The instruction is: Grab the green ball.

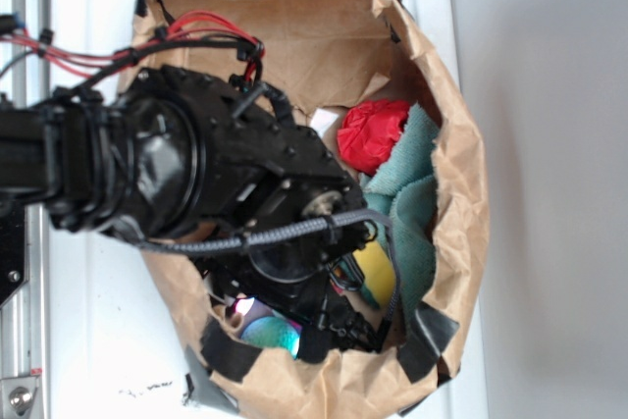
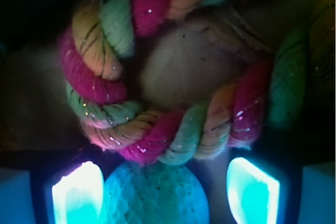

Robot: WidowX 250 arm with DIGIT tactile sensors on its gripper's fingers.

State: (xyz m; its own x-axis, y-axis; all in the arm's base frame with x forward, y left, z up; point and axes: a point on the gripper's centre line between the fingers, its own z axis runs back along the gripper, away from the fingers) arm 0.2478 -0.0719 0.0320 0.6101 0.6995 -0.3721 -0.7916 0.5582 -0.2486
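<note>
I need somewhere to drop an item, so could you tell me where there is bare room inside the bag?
Bare paper shows only in the paper bag behind the red cloth. The rest is crowded: teal cloth, yellow sponge, rope ring, green ball, gripper.

The place looked like a robotics lab bench: a black robot arm (image 1: 177,164) with exposed red wiring (image 1: 206,25) reached into a taped brown paper bag (image 1: 451,174) standing on a plain white table (image 1: 88,340), beside a bolted metal rail (image 1: 20,380).
</note>
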